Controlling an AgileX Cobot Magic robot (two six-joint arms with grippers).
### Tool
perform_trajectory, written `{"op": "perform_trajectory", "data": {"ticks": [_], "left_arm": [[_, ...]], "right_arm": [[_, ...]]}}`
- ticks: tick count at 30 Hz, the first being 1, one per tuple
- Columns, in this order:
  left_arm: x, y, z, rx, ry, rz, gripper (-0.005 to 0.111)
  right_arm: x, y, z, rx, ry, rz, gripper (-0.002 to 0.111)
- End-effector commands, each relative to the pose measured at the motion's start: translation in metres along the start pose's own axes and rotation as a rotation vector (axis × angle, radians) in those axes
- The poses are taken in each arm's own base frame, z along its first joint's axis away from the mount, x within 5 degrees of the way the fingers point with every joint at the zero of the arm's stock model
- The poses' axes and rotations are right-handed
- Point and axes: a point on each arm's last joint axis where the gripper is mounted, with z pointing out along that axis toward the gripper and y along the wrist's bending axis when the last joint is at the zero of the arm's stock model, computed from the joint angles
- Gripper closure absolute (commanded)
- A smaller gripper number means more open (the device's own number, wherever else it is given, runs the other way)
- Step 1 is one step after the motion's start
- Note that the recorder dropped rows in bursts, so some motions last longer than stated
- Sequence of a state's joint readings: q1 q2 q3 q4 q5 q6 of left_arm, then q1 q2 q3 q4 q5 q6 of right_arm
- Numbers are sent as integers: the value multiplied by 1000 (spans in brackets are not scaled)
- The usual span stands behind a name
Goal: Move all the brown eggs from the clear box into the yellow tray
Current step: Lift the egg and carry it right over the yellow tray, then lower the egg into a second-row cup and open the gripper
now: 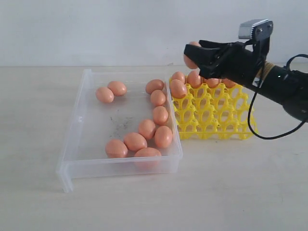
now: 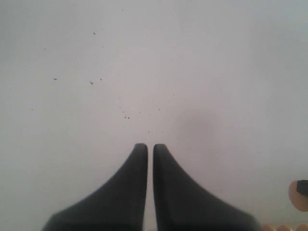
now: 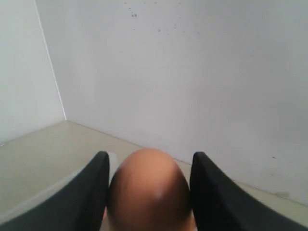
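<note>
My right gripper (image 1: pixel 190 57) hangs above the back left corner of the yellow tray (image 1: pixel 216 115), shut on one brown egg (image 1: pixel 187 62). The right wrist view shows that egg (image 3: pixel 149 192) filling the gap between the two black fingers of the gripper (image 3: pixel 150 156). Several brown eggs (image 1: pixel 194 78) sit in the tray's back cups. The clear box (image 1: pixel 77 120) lies left of the tray, with several brown eggs (image 1: pixel 147 128) in it, mostly along its right side. My left gripper (image 2: pixel 150 146) is shut on nothing and faces a white wall; it is outside the exterior view.
The tray stands against the box's right wall on a pale tabletop (image 1: pixel 216 192). A white wall (image 1: pixel 96 29) runs behind the table. A black cable (image 1: pixel 255 125) loops down from the right arm beside the tray.
</note>
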State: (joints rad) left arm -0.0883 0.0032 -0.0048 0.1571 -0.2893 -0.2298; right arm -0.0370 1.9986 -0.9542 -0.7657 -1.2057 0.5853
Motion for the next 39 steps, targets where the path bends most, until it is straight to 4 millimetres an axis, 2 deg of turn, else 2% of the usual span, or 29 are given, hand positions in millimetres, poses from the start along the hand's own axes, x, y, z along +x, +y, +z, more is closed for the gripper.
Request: {"op": "perform_trajectory", "data": {"ticks": [1,5,12,19,23,39], "left_arm": [[2,0,-1,2,8,-13,102],[2,0,-1,2,8,-13,102],[2,0,-1,3,4,-13,102],[2,0,-1,3,4,-13,102],[2,0,-1,3,4,-13,102],[2,0,-1,3,4,-13,102]], "right_arm": [[10,-15,-11,7,32,63,108],[37,-25,-11,37,71,94,108],[65,-40,-4,49,97,72,108],[64,-50,5,47,73,42,108],[81,-58,8,50,91,72,108],[80,-66,9,89,108,0,108]]}}
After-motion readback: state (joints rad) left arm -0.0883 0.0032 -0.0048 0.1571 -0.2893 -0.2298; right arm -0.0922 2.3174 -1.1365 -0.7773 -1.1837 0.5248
